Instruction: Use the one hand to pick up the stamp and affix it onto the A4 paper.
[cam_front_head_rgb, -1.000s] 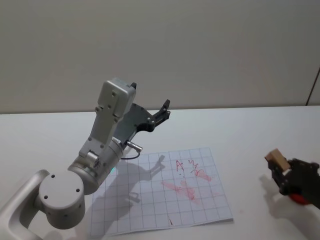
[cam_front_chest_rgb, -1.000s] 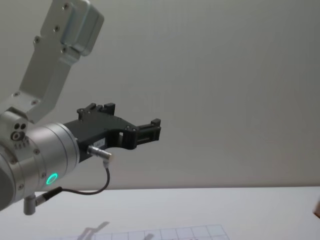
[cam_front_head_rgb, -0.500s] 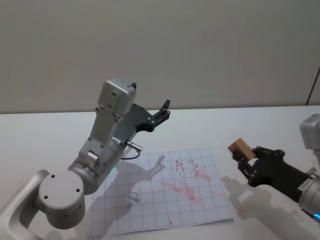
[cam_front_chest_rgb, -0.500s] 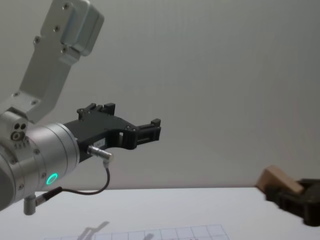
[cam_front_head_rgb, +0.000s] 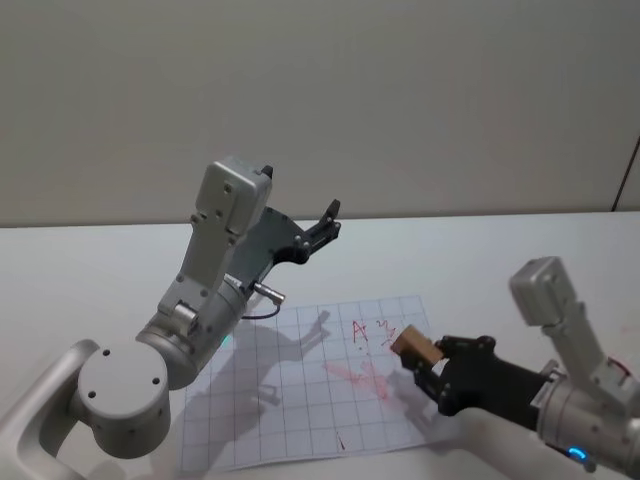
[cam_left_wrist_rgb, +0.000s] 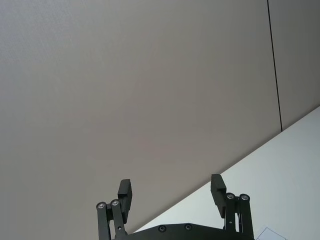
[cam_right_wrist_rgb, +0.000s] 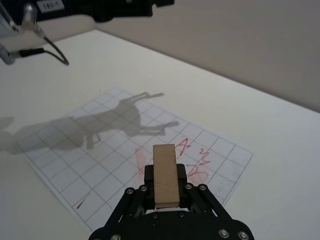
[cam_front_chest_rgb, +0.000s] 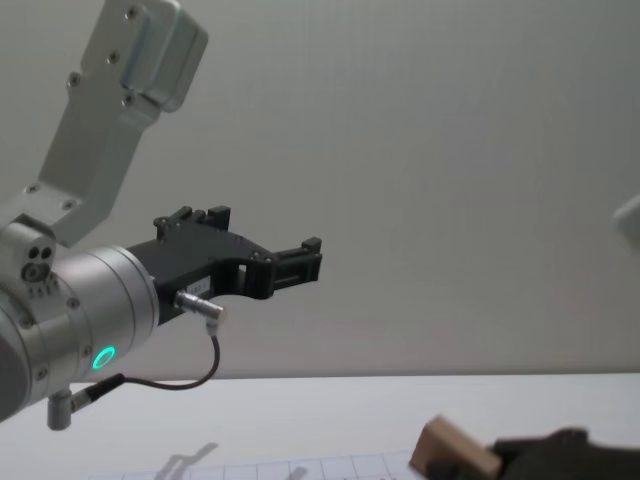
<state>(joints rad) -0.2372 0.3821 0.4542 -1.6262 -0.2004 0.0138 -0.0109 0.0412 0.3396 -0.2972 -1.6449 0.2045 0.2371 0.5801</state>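
Two arms work over one big white table (cam_front_head_rgb: 500, 250), and a plain pale wall (cam_front_head_rgb: 400, 100) stands behind it.

The left arm (cam_front_head_rgb: 200, 310) is the biggest thing on view. It is fat and silver, with a small green light (cam_front_chest_rgb: 103, 357) on its side. It bends up high over the left part of the table. At its end is the left gripper (cam_front_head_rgb: 328, 218), which is black. Its two fingers (cam_left_wrist_rgb: 125, 189) are spread wide apart with nothing between them. It hangs in the air and points at the wall.

Next comes the A4 paper (cam_front_head_rgb: 300, 400). It is a white sheet with a grey grid of squares. It lies flat on the table, near the front edge, between the two arms. The left arm's dark shadow falls across it.

The right arm (cam_front_head_rgb: 570, 340) reaches in from the right side, low down. Its black right gripper (cam_front_head_rgb: 425, 362) is over the right part of the paper.

The right gripper pinches the stamp (cam_front_head_rgb: 416, 348) tight between its short fingers. The stamp is a little light-brown wooden block. It sticks out past the fingertips and is up in the air, just above the sheet.

Some red marks (cam_front_head_rgb: 375, 375) are on the paper, close under the stamp. One looks like a letter A, and the others are smudgy.
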